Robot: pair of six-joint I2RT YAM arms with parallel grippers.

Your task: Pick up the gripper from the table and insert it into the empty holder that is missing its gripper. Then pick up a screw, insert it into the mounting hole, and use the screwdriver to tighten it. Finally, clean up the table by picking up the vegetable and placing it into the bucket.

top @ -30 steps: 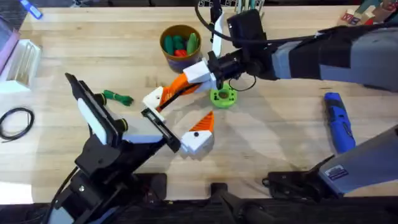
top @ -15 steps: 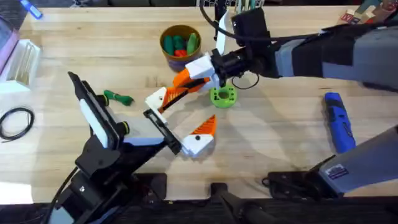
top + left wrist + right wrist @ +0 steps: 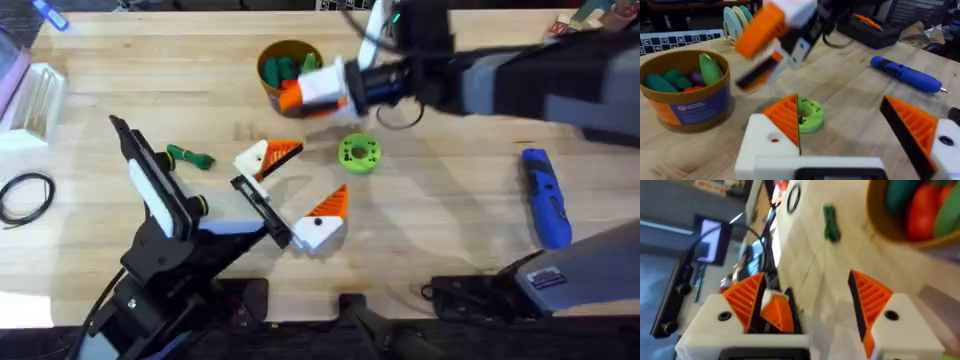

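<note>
Since the small bare orange plastic wedge (image 3: 283, 151) appears seated in the white blocky finger holder (image 3: 250, 160) on the left gripper (image 3: 315, 170), whose jaws stand wide apart just above the wooden worktop (image 3: 450, 230), the step in hand looks like the right gripper's (image 3: 292, 90) retreat before fetching a screw. Its jaws are apart with nothing between them. It should rise straight clear, so the wedge is not nudged out, and the left arm should hold steady with the holder's open mounting hole facing up. I cannot make out a screw; the flat bright-green ring-shaped disc (image 3: 358, 153) may carry them.

Half a second ago the right gripper sat low against the wedge and holder. Now it is up beside the tan-rimmed round bucket (image 3: 262, 60), and wedge and holder stand uncovered.
</note>
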